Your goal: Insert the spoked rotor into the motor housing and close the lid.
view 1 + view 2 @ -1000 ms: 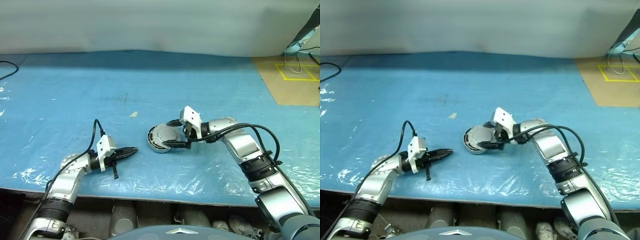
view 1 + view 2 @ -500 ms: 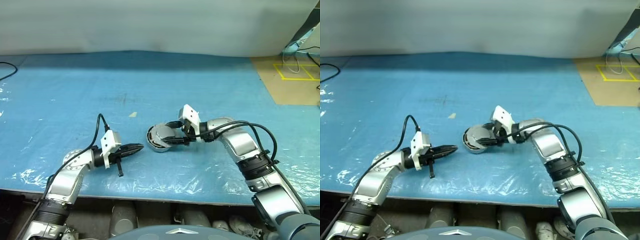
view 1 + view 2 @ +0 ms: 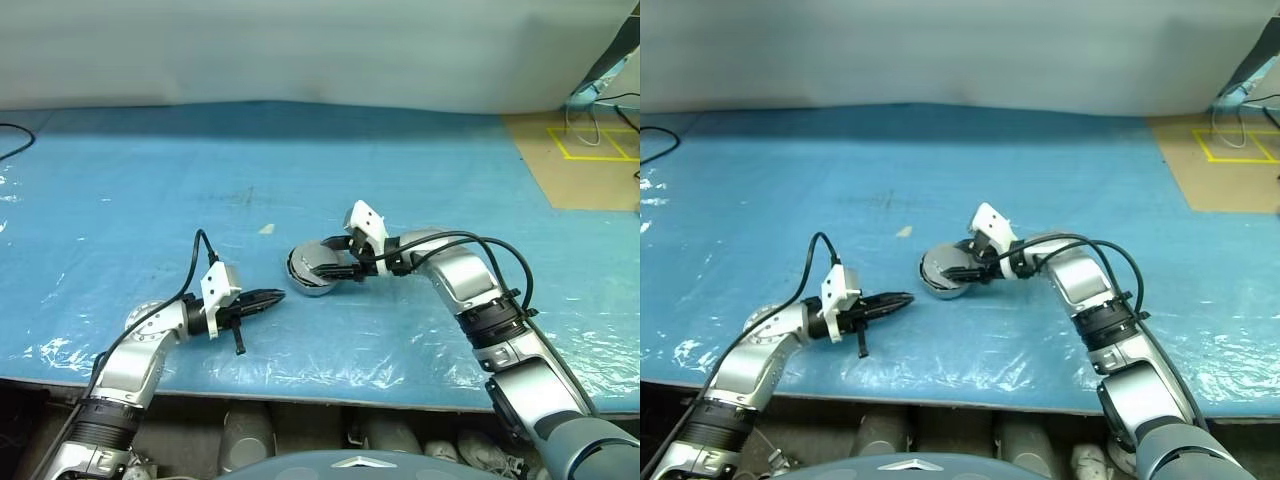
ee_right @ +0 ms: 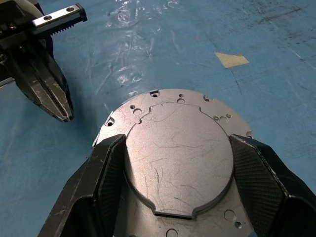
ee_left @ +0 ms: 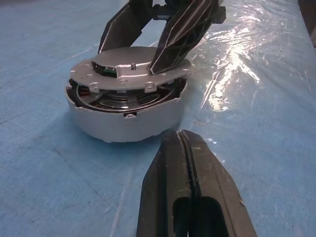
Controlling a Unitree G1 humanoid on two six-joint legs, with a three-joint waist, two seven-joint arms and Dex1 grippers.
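Note:
The round silver motor housing (image 3: 300, 283) sits on the blue table with the lid (image 4: 177, 153) lying on top of it, slightly raised at one side so a narrow gap (image 5: 123, 101) shows under it. My right gripper (image 3: 322, 260) reaches in from the right. Its black fingers (image 4: 106, 177) are closed on the two sides of the lid's raised plate. My left gripper (image 3: 272, 297) is shut and empty, and its tip (image 5: 182, 136) points at the housing from a short way to the left. The spoked rotor is hidden.
A small tan scrap (image 3: 266, 228) lies on the blue sheet behind the housing. The sheet's front edge (image 3: 300, 385) runs close below both arms. A brown floor patch with yellow tape (image 3: 590, 145) is at the far right.
My right gripper has shifted left with the lid, which has come down flatter onto the housing. The housing has slid a little to the left. The left gripper has stayed about where it was.

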